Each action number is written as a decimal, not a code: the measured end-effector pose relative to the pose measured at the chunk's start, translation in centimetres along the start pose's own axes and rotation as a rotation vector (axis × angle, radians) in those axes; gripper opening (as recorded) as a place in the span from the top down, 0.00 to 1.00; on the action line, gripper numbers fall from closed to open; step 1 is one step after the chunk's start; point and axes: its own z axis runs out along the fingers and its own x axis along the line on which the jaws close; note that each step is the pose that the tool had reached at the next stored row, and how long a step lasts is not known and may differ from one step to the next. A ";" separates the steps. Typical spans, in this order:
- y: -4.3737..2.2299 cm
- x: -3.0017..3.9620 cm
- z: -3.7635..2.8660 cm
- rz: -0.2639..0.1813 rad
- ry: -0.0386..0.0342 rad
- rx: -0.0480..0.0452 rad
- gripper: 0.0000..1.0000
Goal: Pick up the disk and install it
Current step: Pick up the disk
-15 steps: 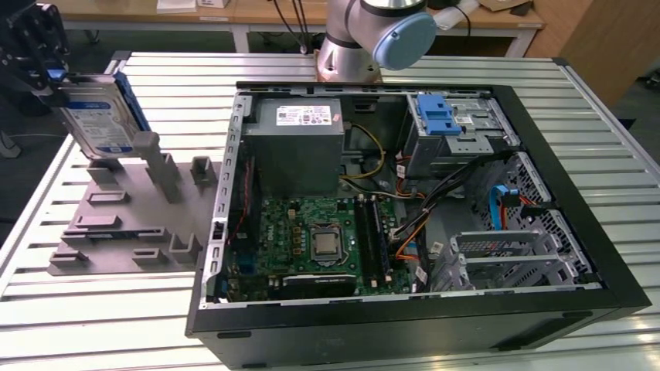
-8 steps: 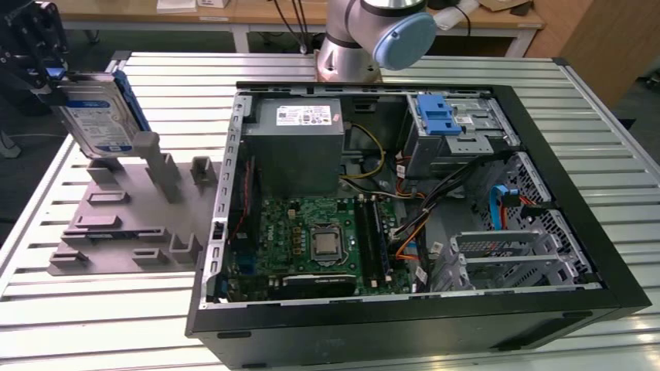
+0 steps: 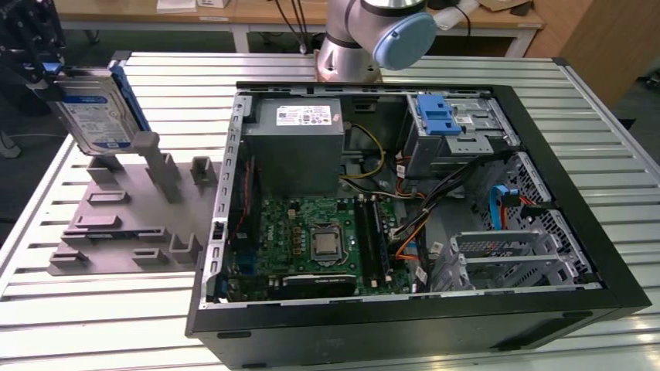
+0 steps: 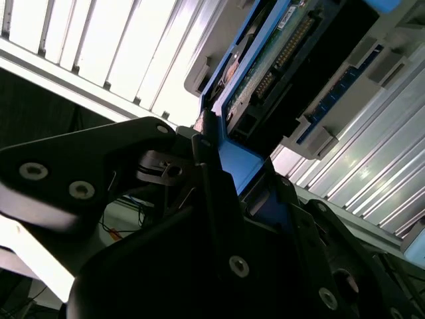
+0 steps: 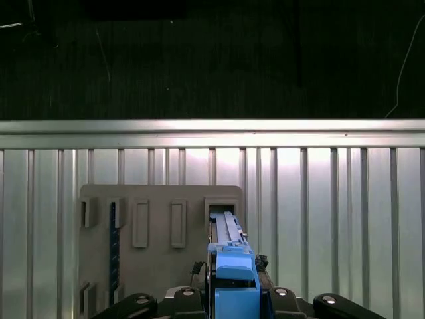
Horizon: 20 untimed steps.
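Currently pinching the disk (image 3: pixel 95 116) by its blue frame, hung straight below the end effector (image 3: pixel 43 73), long axis near upright, over the grey stand (image 3: pixel 124 224).

Just below the claw (image 3: pixel 42 69) and the disk (image 3: pixel 98 108) it grips, the grey fixture's posts (image 3: pixel 154 166) crowd upward. Toward the exterior view's right, the open case's wall (image 3: pixel 231 154) blocks passage. Bare slatted table (image 3: pixel 103 317) lies around the fixture.

Slatted metal table (image 3: pixel 103 309) under the fingers (image 4: pixel 216 199), glare on the slats. Dark floor (image 5: pixel 199 60) beyond the fingers, past the table edge. Wooden desks (image 3: pixel 268 11) and wood panel (image 3: pixel 603 46) further back.
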 end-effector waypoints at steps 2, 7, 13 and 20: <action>0.00 0.00 -0.13 0.000 -0.0001 0.0001 0.64; 0.01 0.00 -0.41 0.000 -0.0001 0.0000 0.64; 0.01 -0.01 -0.58 0.000 -0.0001 0.0000 0.64; 0.01 -0.01 -1.01 0.000 -0.0001 0.0001 0.64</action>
